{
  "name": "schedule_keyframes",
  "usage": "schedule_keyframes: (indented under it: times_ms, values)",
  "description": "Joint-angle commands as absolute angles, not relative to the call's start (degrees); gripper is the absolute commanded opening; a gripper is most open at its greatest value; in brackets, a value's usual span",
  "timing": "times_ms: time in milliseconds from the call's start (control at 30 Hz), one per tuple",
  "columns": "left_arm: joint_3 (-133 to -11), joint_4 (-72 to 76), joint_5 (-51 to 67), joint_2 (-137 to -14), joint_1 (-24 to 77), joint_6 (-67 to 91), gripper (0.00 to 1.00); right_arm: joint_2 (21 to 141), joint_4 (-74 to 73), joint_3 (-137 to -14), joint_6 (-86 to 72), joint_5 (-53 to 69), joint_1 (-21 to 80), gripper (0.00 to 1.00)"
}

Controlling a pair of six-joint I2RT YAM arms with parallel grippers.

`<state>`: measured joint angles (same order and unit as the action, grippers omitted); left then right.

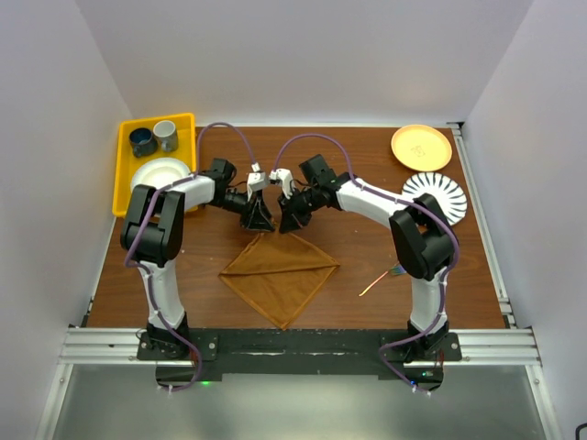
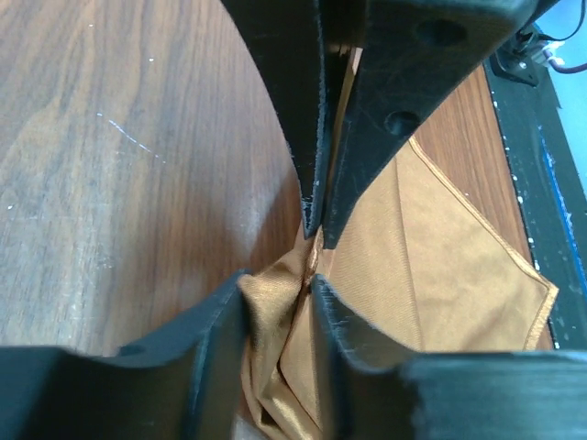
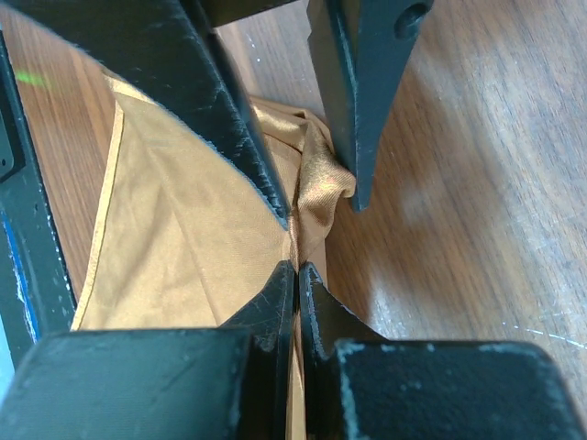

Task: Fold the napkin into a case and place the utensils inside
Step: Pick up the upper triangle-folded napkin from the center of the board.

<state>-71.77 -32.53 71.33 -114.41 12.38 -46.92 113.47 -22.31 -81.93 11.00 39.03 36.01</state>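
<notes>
While the napkin (image 1: 280, 273) lies as a diamond on the table (image 1: 367, 183), its far corner rises between both grippers. The right gripper (image 3: 297, 270) pinches it tight. The left gripper (image 2: 278, 291) straddles bunched cloth narrowly, and I cannot tell whether it grips. The opposite corner points toward the bases.

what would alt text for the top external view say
The left tool and right tool meet at the far corner of a rust-brown napkin lying on a wooden table, with utensils to its right.

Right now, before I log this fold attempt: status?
Right gripper shut on napkin, far corner. Left gripper straddling bunched cloth beside it, grip unclear. Utensils on table, apart from napkin.
</notes>
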Motion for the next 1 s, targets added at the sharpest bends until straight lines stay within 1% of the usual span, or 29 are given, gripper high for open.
schedule_keyframes:
  times_ms: [0, 33, 100, 133, 167, 200, 233, 267, 333, 367, 433, 500, 733, 800, 967]
  values:
    - [-70.7, -29.4, 72.9, -112.3, 12.6, -46.0, 0.29, 110.1, -21.8, -82.1, 12.0, 40.9, 36.5, 0.0]
    - [-70.6, -29.2, 72.9, -112.2, 12.6, -45.5, 0.18, 110.1, -22.2, -82.2, 11.9, 41.0, 36.5, 0.04]
    - [-70.5, -29.2, 72.7, -112.1, 12.6, -45.6, 0.07, 110.0, -23.1, -82.6, 11.8, 41.0, 36.4, 0.15]
    - [-70.4, -29.3, 72.5, -112.1, 12.6, -45.7, 0.04, 110.0, -24.4, -82.7, 12.0, 40.0, 36.3, 0.24]
    - [-70.1, -29.3, 72.4, -111.9, 12.5, -45.8, 0.01, 109.8, -25.1, -82.8, 12.2, 39.6, 36.1, 0.29]
    - [-69.8, -29.2, 72.3, -111.4, 12.5, -46.0, 0.0, 109.1, -25.8, -82.6, 12.5, 39.1, 35.9, 0.34]
    - [-69.6, -29.3, 72.2, -111.2, 12.5, -46.2, 0.0, 108.7, -27.1, -82.4, 13.0, 38.8, 35.7, 0.4]
    - [-69.2, -29.1, 72.2, -111.0, 12.5, -46.5, 0.0, 108.2, -27.5, -82.2, 13.1, 38.3, 34.9, 0.49]
    - [-68.7, -29.6, 72.2, -110.4, 12.5, -47.5, 0.0, 106.7, -28.6, -81.1, 13.3, 38.5, 33.8, 0.58]
    - [-68.6, -30.1, 72.3, -110.2, 12.5, -48.2, 0.0, 106.2, -28.9, -80.7, 13.2, 38.5, 32.5, 0.65]
    - [-68.3, -31.8, 72.4, -109.5, 12.5, -50.7, 0.0, 105.0, -30.2, -79.4, 14.5, 38.1, 31.3, 0.72]
    - [-67.6, -32.7, 72.2, -108.4, 12.5, -52.2, 0.0, 104.5, -31.6, -77.7, 16.4, 36.3, 30.6, 0.75]
    - [-65.0, -35.0, 72.4, -103.6, 12.5, -58.5, 0.0, 104.4, -33.1, -71.9, 23.6, 31.9, 30.3, 0.76]
    - [-64.5, -35.1, 72.4, -102.1, 12.5, -59.6, 0.0, 105.3, -33.3, -71.2, 24.7, 31.8, 30.0, 0.75]
    - [-64.1, -35.0, 72.0, -100.7, 12.5, -60.3, 0.0, 107.2, -36.9, -71.3, 26.9, 35.3, 29.3, 0.68]
